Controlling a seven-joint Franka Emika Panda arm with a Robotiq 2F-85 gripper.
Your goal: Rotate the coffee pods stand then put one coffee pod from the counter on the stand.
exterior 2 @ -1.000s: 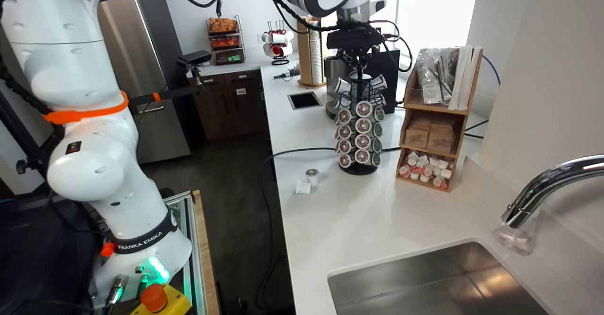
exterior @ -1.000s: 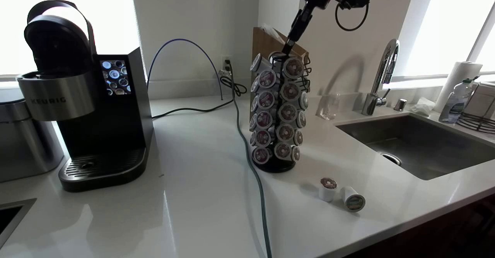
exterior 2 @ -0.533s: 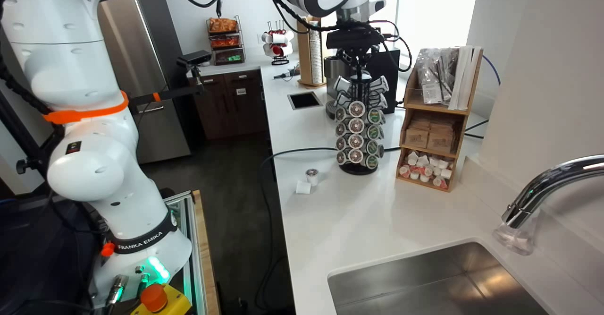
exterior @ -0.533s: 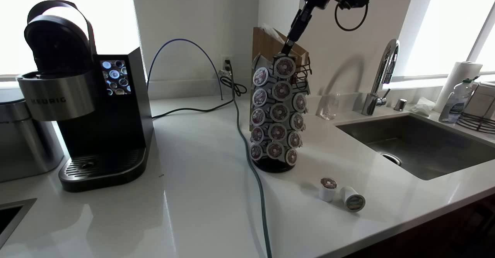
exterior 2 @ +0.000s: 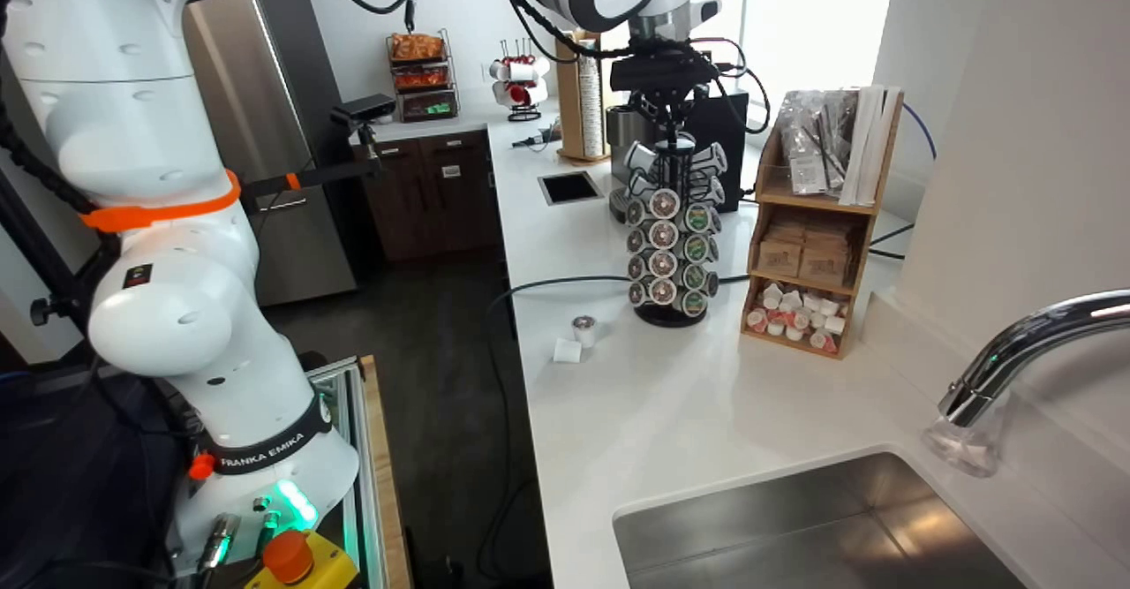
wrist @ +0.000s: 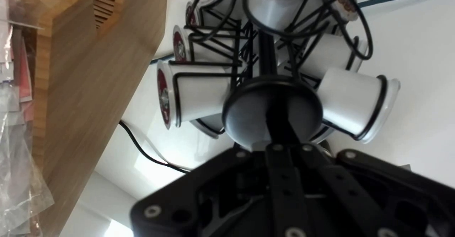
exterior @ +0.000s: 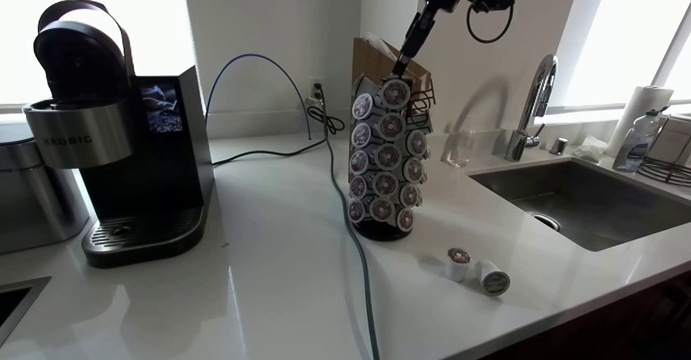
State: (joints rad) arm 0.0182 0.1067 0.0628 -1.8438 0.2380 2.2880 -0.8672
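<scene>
The coffee pods stand [exterior: 390, 157], a dark wire tower with columns of round-lidded pods, rises from the counter [exterior: 302, 273] and shows in both exterior views. Over its top stands my gripper [exterior: 400, 72], pointing down, jaws together. In the wrist view the dark fingertips [wrist: 279, 123] reach onto the stand's round top disc [wrist: 245, 123] and seem to touch it; nothing shows held between them. On the counter near its front edge, the coffee pod [exterior: 457, 267] sits upright, dark lid up. Close beside it a second loose pod [exterior: 494, 280] lies on its side.
Behind the stand is a wooden organizer [exterior 2: 803, 218]. The black coffee maker [exterior: 162, 160], its lid raised, stands apart from it. A sink [exterior: 572, 198] and faucet [exterior: 534, 106] lie on another side. A cable [exterior: 356, 241] crosses the counter beside the stand. Several wire loops [wrist: 273, 9] stick out.
The stand has turned: its near columns have shifted left in both exterior views, mostly in the first half second, slightly since. My gripper has barely moved; both loose pods stay put.
</scene>
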